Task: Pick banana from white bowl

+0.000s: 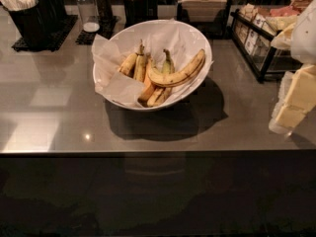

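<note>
The white bowl [200, 41] sits tilted on the grey counter [59, 112], a little above the middle of the view, lined with crumpled white paper [116, 85] that covers most of its inner wall and spills past the rim at 9 o'clock. The banana [177, 75] lies on top of the pile inside, curving from the centre of the bowl out to its 2 o'clock rim, with dark streaks along its lower edge. It partly covers the shorter bananas [140, 68] beneath it, so how many there are is hard to count. The gripper [289, 110] is at 3 o'clock, a pale blocky shape cut off by the right edge of the view, well apart from the bowl and hanging above the counter. It is spread wide open. Along the back, from 10 to 2 o'clock, a black utensil holder [32, 19], two shakers [89, 9], a dark cup of sticks [134, 1], a napkin holder [202, 6] and a wire rack [256, 48] are all cropped at the top. The lower half of the view is dark and shows nothing clearly.
</note>
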Robot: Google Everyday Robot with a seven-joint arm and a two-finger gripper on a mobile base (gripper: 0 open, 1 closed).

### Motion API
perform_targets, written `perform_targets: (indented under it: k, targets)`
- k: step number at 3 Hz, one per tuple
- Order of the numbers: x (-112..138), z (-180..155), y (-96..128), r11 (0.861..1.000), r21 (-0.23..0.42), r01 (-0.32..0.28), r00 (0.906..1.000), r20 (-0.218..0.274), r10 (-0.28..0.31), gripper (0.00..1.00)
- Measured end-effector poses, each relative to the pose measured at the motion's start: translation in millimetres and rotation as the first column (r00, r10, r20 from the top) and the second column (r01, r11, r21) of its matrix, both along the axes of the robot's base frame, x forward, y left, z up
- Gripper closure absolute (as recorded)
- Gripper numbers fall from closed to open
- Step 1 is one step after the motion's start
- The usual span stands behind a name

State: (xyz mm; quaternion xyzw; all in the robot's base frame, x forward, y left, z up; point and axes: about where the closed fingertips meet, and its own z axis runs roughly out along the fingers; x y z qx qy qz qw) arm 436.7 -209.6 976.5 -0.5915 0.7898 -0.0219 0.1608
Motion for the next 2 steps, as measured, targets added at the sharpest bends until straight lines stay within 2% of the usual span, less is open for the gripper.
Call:
perform_targets:
  k: [1, 2]
  targets:
    - [34.1, -9.4, 33.9, 0.995, 0.081, -0.055, 0.998, -0.025, 0.057, 0.0]
    - [82.9, -29.7, 80.4, 0.973, 0.181, -0.146, 0.9862, -0.051, 0.157, 0.0]
